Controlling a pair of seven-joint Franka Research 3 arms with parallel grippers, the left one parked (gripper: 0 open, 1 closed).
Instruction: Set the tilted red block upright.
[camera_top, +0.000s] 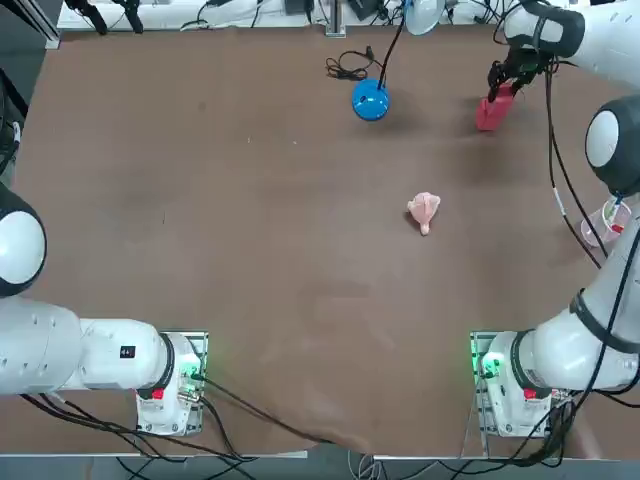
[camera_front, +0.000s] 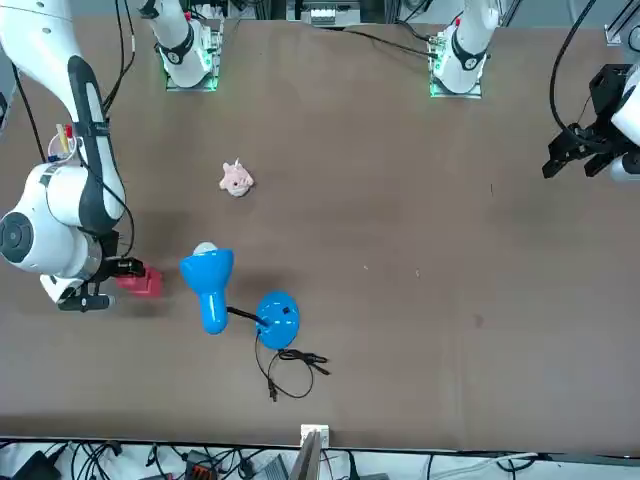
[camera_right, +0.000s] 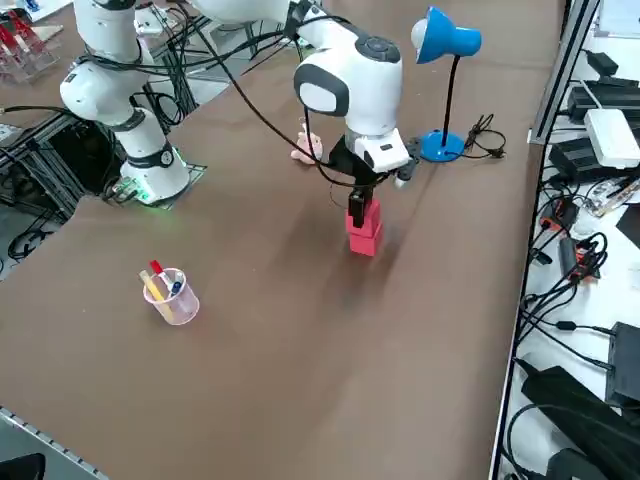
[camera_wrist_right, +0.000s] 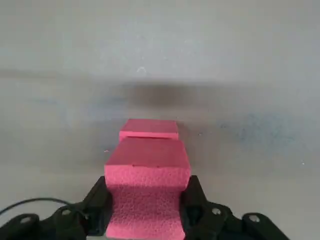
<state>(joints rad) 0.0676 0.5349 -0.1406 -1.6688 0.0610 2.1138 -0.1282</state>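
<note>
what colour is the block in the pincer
Pinkish red block, clearest in the right wrist view, held by the right pincer.

White, rounded right arm (camera_right: 350, 70) with black joint bands, black cables along it, a black right gripper (camera_wrist_right: 147, 210), green-lit base (camera_top: 497, 365)

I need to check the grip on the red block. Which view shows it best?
The right wrist view: the red block is in its lower middle, clamped between both fingers of the right gripper. The right side view shows it held above the table; top and front views show it small, partly hidden.
</note>
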